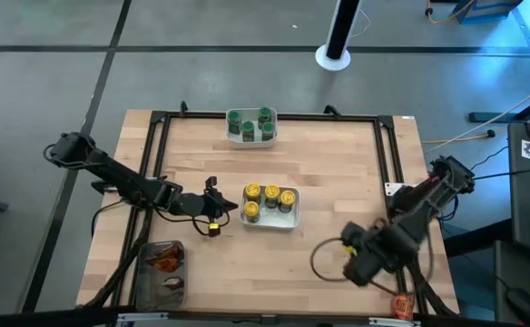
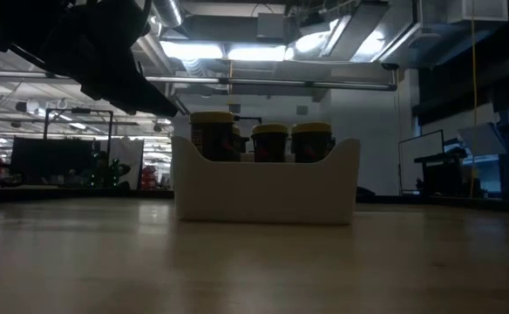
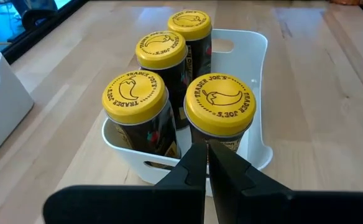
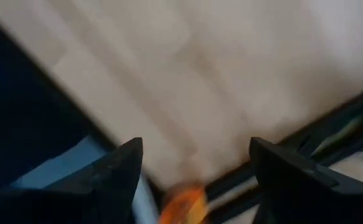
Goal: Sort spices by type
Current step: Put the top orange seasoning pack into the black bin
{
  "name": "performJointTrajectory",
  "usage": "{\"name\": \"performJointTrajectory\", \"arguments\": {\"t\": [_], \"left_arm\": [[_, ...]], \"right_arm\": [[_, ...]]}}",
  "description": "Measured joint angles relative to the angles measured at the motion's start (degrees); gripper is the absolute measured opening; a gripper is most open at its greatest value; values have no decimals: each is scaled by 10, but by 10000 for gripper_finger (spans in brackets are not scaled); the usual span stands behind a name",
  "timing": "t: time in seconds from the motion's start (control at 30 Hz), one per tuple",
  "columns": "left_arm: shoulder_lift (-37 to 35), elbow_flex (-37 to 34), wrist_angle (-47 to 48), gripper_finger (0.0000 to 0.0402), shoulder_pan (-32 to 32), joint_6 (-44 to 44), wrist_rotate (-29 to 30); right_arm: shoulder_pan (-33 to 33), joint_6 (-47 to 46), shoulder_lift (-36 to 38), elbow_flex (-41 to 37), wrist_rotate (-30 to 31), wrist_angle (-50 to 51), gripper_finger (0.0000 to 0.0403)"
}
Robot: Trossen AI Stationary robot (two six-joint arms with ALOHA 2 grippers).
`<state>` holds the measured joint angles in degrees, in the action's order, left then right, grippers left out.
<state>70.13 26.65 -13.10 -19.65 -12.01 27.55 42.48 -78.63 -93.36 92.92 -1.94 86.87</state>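
Several yellow-capped jars (image 3: pixel 222 102) stand upright in a white bowl (image 1: pixel 270 207) at the table's middle; the low view shows this bowl (image 2: pixel 263 187) too. Several green-capped jars (image 1: pixel 250 123) stand in a second white bowl near the far edge. Brown-orange packets (image 1: pixel 165 263) lie in the clear grey tray at the near left. My left gripper (image 3: pixel 206 163) (image 1: pixel 220 211) is shut and hovers just left of the yellow-jar bowl, touching nothing. My right gripper (image 1: pixel 354 263) (image 4: pixel 194 168) is open over the near right of the table, with a blurred orange packet (image 4: pixel 181 205) below it.
A black frame (image 1: pixel 387 154) runs round the wooden table top. One orange packet (image 1: pixel 401 304) lies at the near right corner by the frame. Bare wood lies between the two bowls and right of the yellow-jar bowl. The left arm (image 2: pixel 106 52) hangs dark above the table.
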Motion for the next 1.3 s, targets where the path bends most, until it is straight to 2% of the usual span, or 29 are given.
{"name": "performJointTrajectory", "arguments": {"t": [0.33, 0.73, 0.83, 1.3], "left_arm": [[0, 0, 0, 3, -1, 0, 0], [0, 0, 0, 4, -1, 33, 0], [0, 0, -2, 4, -1, 40, 0], [0, 0, -43, 4, -1, 67, 0]], "right_arm": [[112, -227, -49, 1, -145, -49, 296], [126, -401, -118, 1, -313, -52, 296], [126, -425, -134, 0, -354, -53, 296], [123, -448, -186, 0, -409, -74, 296]]}}
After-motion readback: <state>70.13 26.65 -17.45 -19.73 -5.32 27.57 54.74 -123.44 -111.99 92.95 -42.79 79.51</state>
